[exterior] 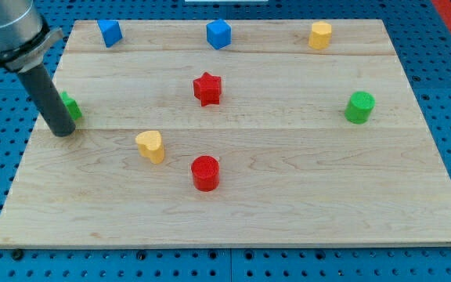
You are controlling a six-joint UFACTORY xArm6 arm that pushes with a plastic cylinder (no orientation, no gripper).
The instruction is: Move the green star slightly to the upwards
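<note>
The green star sits at the left edge of the wooden board, mostly hidden behind my rod; only its right part shows. My tip rests on the board just below and slightly left of the green star, touching or nearly touching it.
A blue block, a blue cube and a yellow block line the view's top. A red star is at centre, a green cylinder at right, a yellow heart and a red cylinder below centre.
</note>
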